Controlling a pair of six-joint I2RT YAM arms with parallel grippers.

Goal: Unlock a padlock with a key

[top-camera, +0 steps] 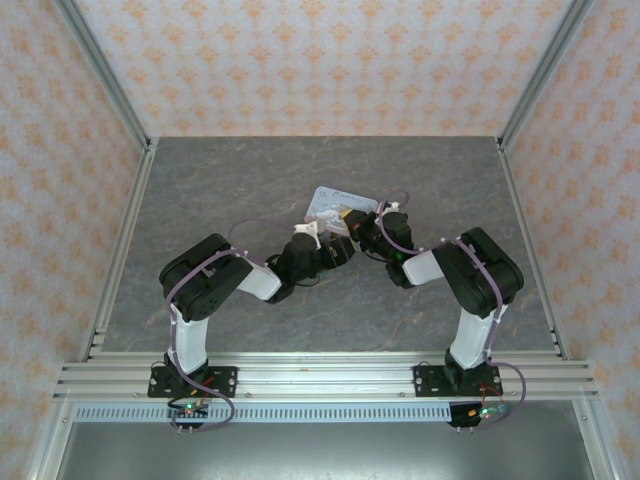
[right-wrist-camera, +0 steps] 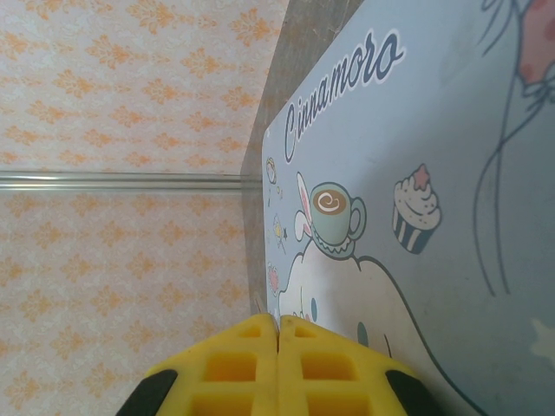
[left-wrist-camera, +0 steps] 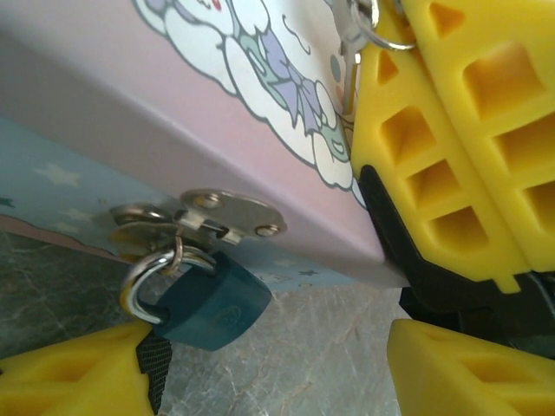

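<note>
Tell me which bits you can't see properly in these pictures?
- Key: in the left wrist view, just a metal sliver and a ring show. The right gripper's fingers and the top edge hide the rest.
- Padlock keyhole: in the left wrist view, none shows on the side facing the camera.
- Padlock, top view: too small, tucked behind the arms by the tin.

Lab-style robot test booth: aluminium frame rails (top-camera: pixel 330 375), patterned wall panels (top-camera: pixel 330 60), grey stone-look tabletop (top-camera: pixel 200 190)

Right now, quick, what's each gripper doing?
Left gripper: open, right at the padlock, not clamped on it.
Right gripper: closed, apparently pinching the key.
</note>
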